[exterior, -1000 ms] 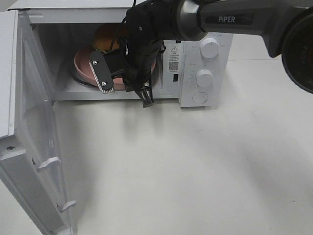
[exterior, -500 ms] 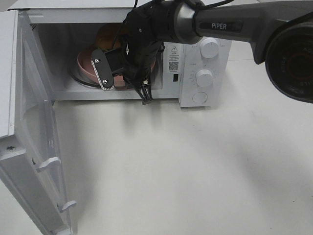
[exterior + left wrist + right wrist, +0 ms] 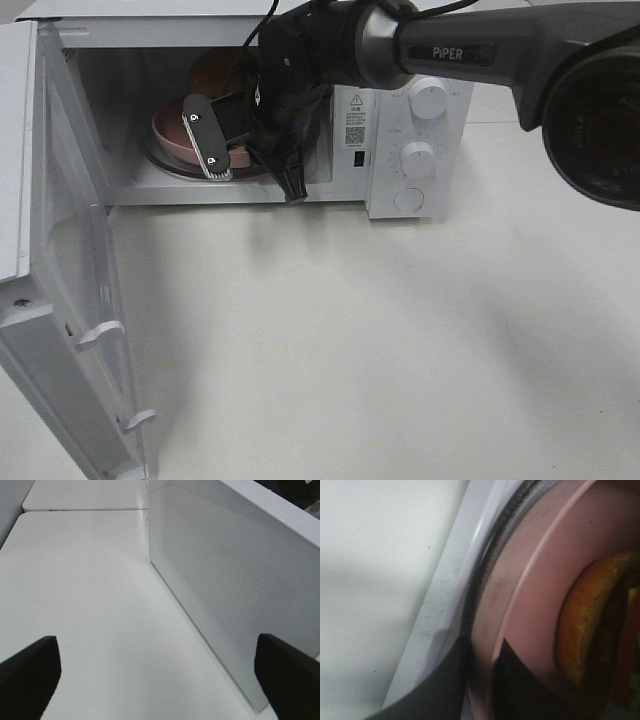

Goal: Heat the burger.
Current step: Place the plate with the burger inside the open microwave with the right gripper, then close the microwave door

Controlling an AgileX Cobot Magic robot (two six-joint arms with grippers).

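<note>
Two bits of print show: "PiPER" in white on my right arm (image 3: 468, 52), and a label (image 3: 355, 118) on the microwave (image 3: 420, 200) front with a warning triangle and a square code, too small to read. The burger (image 3: 212, 70) sits on the pink plate (image 3: 165, 135) inside the open microwave, apparently dome up; being round, it has no long axis that I can make out. My right gripper (image 3: 480, 685) reaches into the cavity, its fingers (image 3: 440, 680) narrowly straddling the plate's rim; I cannot tell whether they pinch it. My left gripper (image 3: 160, 680) is spread wide over the table (image 3: 400, 350), beside the door (image 3: 225, 590), holding nothing.
</note>
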